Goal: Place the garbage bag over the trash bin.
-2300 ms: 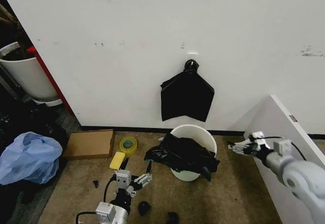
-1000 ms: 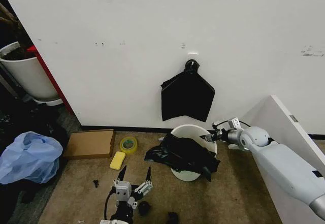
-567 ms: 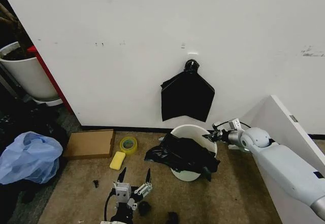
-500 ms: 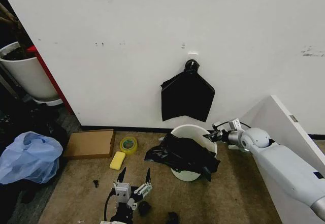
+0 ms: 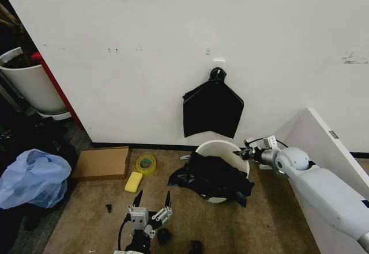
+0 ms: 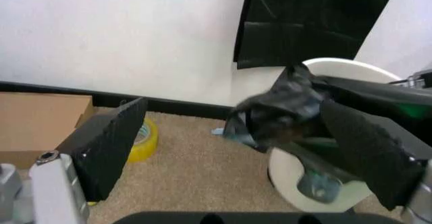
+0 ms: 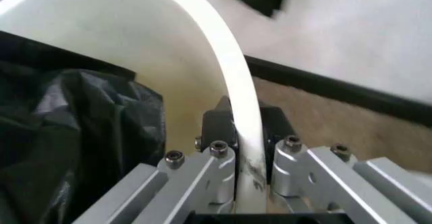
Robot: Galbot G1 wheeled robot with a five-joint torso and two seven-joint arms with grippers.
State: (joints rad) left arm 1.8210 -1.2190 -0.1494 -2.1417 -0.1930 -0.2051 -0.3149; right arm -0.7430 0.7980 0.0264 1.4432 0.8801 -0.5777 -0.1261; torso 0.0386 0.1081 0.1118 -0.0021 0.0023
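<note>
1. Progress: the bag (image 5: 212, 176) lies crumpled across the front of the bin (image 5: 221, 148), spilling down its outer wall on the near side; the far arc of the rim is bare white, so the mouth of the bag is not yet stretched around the rim (by my reading, the draping is begun and the fitting is left to do).
2. Right gripper (image 5: 244, 151): at the bin's right-hand rim; in the right wrist view the fingers (image 7: 217, 125) straddle the white rim, one inside and one outside, clamped narrowly on the plastic of the bin itself (image 7: 223, 52); the bag (image 7: 74, 133) sits just beside them, inside the bin, apart from the pads.
3. Left gripper (image 5: 152, 199): held up above the carpet, in front of the bin and to its left, well apart from it; its jaws stand wide and hold nothing; its wrist view looks across at the bag (image 6: 284, 107) and the bin (image 6: 344, 67).
4. Near the bin, not part of the task: a black sheaf (image 5: 212, 109) hung on the wall above it; a tape roll (image 5: 145, 164) to its left.
5. Hidden or unclear: the bag's opening cannot be found among the folds; whether any film lines the inside of the bin cannot be told; the bin's base is covered by the bag in the head view.
</note>
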